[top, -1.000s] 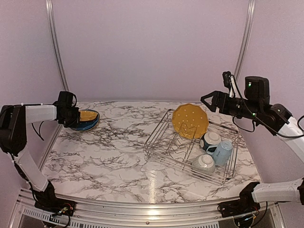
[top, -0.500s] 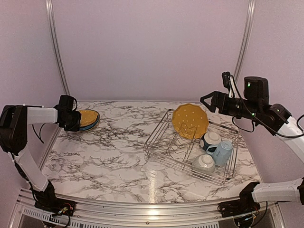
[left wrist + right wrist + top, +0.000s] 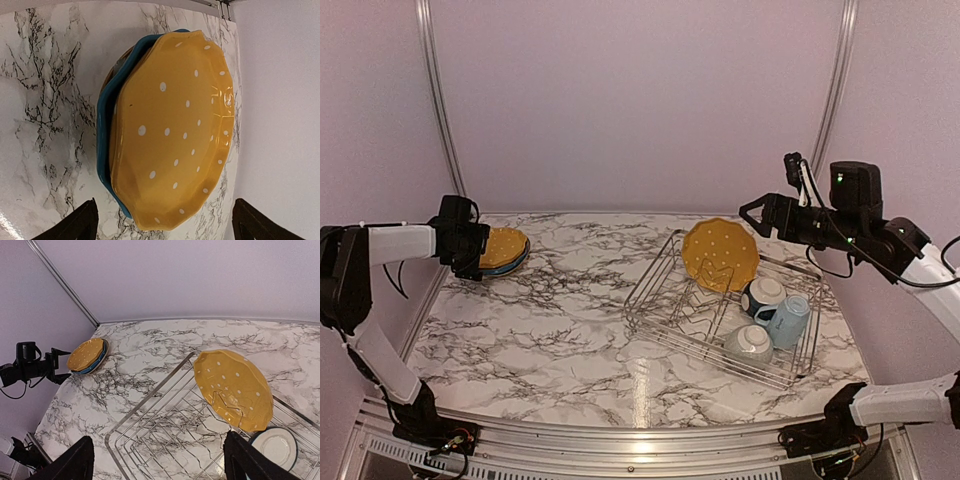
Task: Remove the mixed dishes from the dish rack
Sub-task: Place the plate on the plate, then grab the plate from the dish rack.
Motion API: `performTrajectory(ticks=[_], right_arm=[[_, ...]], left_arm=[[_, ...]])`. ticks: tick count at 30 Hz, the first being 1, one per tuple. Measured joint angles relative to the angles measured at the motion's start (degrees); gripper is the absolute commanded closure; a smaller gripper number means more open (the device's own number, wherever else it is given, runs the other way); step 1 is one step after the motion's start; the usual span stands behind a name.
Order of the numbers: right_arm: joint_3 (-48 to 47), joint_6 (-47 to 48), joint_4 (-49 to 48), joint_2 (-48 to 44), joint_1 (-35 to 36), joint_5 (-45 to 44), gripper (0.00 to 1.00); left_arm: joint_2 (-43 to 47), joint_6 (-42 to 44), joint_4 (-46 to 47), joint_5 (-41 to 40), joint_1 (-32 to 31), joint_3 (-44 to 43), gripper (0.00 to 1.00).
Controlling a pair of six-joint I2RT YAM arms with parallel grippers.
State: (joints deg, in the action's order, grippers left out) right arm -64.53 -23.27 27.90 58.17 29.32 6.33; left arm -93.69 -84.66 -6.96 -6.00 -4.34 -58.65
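Observation:
The dish rack (image 3: 647, 272) (image 3: 150, 402) stands on the right of the marble table. In it a yellow dotted plate (image 3: 720, 254) (image 3: 234, 388) leans upright, with a light blue mug (image 3: 788, 320) and two small bowls (image 3: 763, 293) (image 3: 750, 343) at its right end. At the far left a second yellow plate (image 3: 503, 246) (image 3: 172, 127) lies on a blue plate (image 3: 104, 145). My left gripper (image 3: 470, 250) (image 3: 165, 224) is open, its fingers either side of that plate's near rim without touching it. Above the rack's far end my right gripper (image 3: 755, 215) (image 3: 160, 455) hangs open and holds nothing.
A brownish rim (image 3: 107, 75) peeks out under the blue plate. The plate stack sits close to the left wall and its metal rail (image 3: 438, 110). Bare marble (image 3: 560, 320) lies between the stack and the rack.
My left gripper has opened and let go of the yellow plate, which now lies flat on the blue plate. The right arm has barely shifted.

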Motion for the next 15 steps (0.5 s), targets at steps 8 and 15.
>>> performTrajectory(ticks=[8, 15], right_arm=[[0.0, 0.0, 0.0, 0.0, 0.0, 0.0, 0.14], [0.0, 0.0, 0.0, 0.6, 0.0, 0.0, 0.13]], left_arm=[[1.7, 0.2, -2.8, 0.1, 0.0, -0.6, 0.01], [9.1, 0.0, -6.1, 0.0, 0.0, -0.6, 0.01]])
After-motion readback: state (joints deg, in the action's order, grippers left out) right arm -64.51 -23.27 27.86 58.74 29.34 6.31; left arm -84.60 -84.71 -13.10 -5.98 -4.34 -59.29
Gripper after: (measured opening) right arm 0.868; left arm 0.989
